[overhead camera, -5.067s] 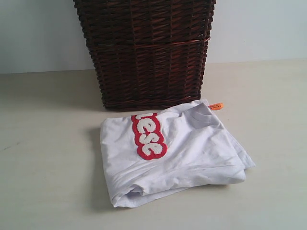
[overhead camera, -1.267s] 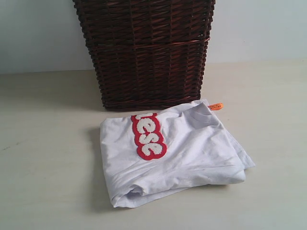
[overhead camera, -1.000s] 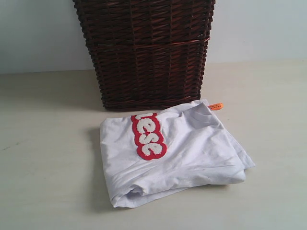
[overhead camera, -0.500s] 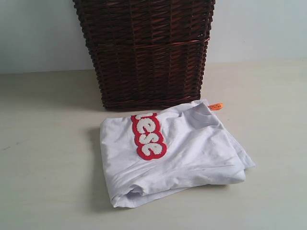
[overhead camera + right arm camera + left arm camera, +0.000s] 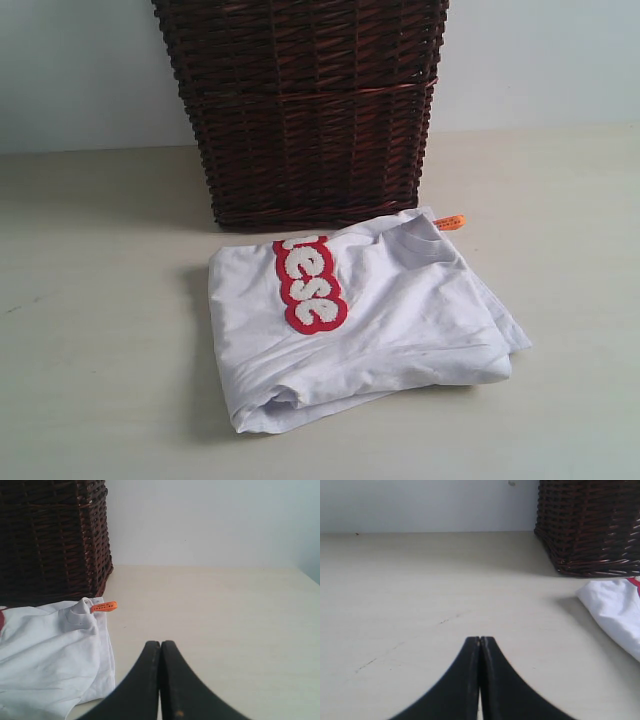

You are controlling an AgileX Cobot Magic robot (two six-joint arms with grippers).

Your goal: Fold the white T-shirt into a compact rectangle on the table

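White T-shirt (image 5: pixel 380 330) is folded on table (image 5: pixel 100 300), basket (image 5: pixel 310 110) at 12 o'clock — left gripper (image 5: pixel 480 641) and right gripper (image 5: pixel 160 644) are pressed shut, empty; folds should be left undisturbed

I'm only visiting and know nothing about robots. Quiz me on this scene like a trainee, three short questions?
1. True or false: the white cotton T-shirt lies folded on the pale beige table.
2. What stands behind the shirt? A: dark brown wicker basket; B: cardboard box; C: metal bin.
3. Fill in: the left hand and right hand, both black, are ___.
Key: 1 true; 2 A; 3 shut.
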